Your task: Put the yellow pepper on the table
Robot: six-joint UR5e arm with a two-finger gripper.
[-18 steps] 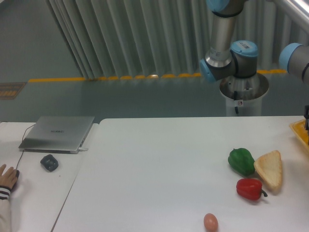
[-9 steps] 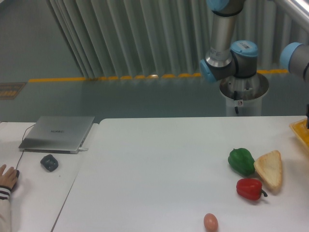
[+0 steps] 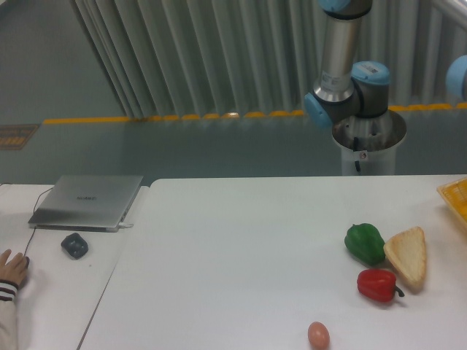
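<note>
The yellow pepper is out of view. The white table (image 3: 241,248) fills the lower frame. Only the arm's upper parts show: a grey upright link with blue joints (image 3: 343,80) behind the table's far edge, and another blue joint (image 3: 459,76) cut off by the right edge. The gripper itself lies outside the frame, to the right.
On the right of the table lie a green pepper (image 3: 364,243), a tan bread wedge (image 3: 407,254), a red pepper (image 3: 377,284) and an egg (image 3: 318,335). A yellow-orange tray corner (image 3: 454,198) sits at the right edge. A laptop (image 3: 87,200), a mouse (image 3: 74,245) and a person's hand (image 3: 11,270) are on the left desk.
The arm has shifted slightly right. The dark gripper part seen at the right edge above the yellow tray has left the frame.
</note>
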